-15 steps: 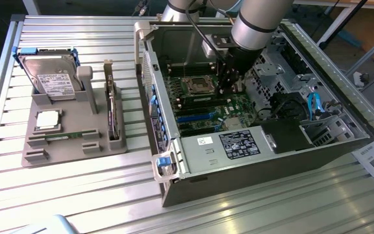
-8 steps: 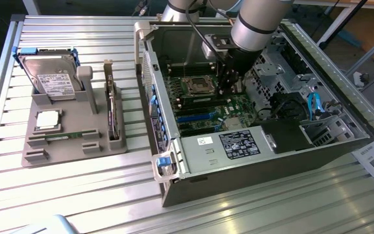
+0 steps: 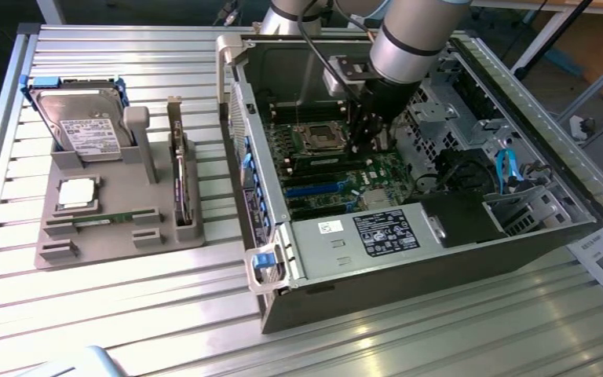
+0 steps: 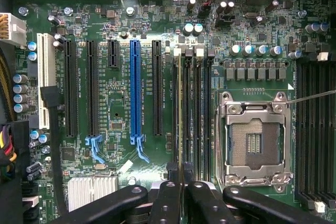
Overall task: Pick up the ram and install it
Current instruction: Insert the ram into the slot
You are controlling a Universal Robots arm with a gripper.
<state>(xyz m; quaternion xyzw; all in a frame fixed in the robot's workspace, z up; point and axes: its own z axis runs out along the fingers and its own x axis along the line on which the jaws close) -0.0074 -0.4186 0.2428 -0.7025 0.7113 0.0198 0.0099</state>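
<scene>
Pinching the ram (image 4: 180,108) between the dark fingers (image 4: 167,203) of my tool (image 4: 181,184), I hold it edge-on to the wrist camera, so it reads as one thin greenish-gold line and its chips and flat faces are hidden. Its long axis runs parallel to the black memory slots (image 4: 197,108) and to the blue slot (image 4: 135,93), pointing straight away from my fingers across the green motherboard (image 4: 113,145). It sits over the side of the slot bank away from the open processor socket (image 4: 255,142); I cannot tell whether it is seated or just above. The wrist view gives this alignment. The exterior view gives the wider setting: my tool (image 3: 367,141) reaches down into the open computer case (image 3: 417,259) beside the socket (image 3: 320,137), and on the exterior view's left a grey holder (image 3: 113,212) on the ribbed surface (image 3: 123,314) carries a hard drive (image 3: 87,126), a square processor chip (image 3: 76,194) and an upright expansion card (image 3: 181,181).
</scene>
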